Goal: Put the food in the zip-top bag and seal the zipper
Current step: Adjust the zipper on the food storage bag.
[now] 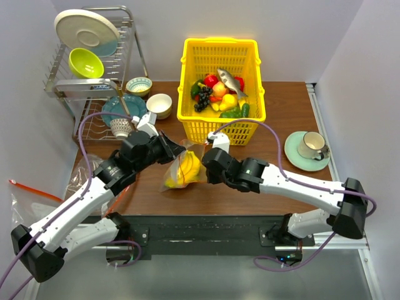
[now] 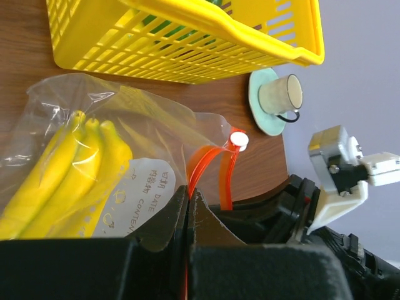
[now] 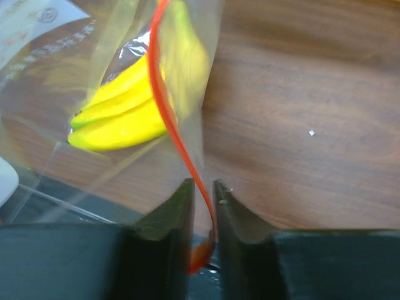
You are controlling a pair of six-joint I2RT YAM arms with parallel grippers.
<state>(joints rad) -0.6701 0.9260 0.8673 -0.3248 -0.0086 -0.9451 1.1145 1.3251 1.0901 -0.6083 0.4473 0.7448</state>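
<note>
- Viewing from above: holding the zip-top bag point(image 1: 178, 174) raised between left gripper point(image 1: 174, 150) and right gripper point(image 1: 207, 167), just in front of the basket point(image 1: 219, 128). Keeping the banana bunch point(image 1: 187, 167) inside the bag, and showing both sets of fingertips at the plastic's edge.
- Viewing from the left wrist: pinching the zipper point(image 2: 209, 165) with fingers pressed together, and aiming its long axis ahead toward the white slider point(image 2: 237, 139). Showing two orange runs parting there, so probably not yet sealed.
- Viewing from the right wrist: nipping that strip between nearly closed fingers and sending it up-left past the bananas, with its far end cut off.
</note>
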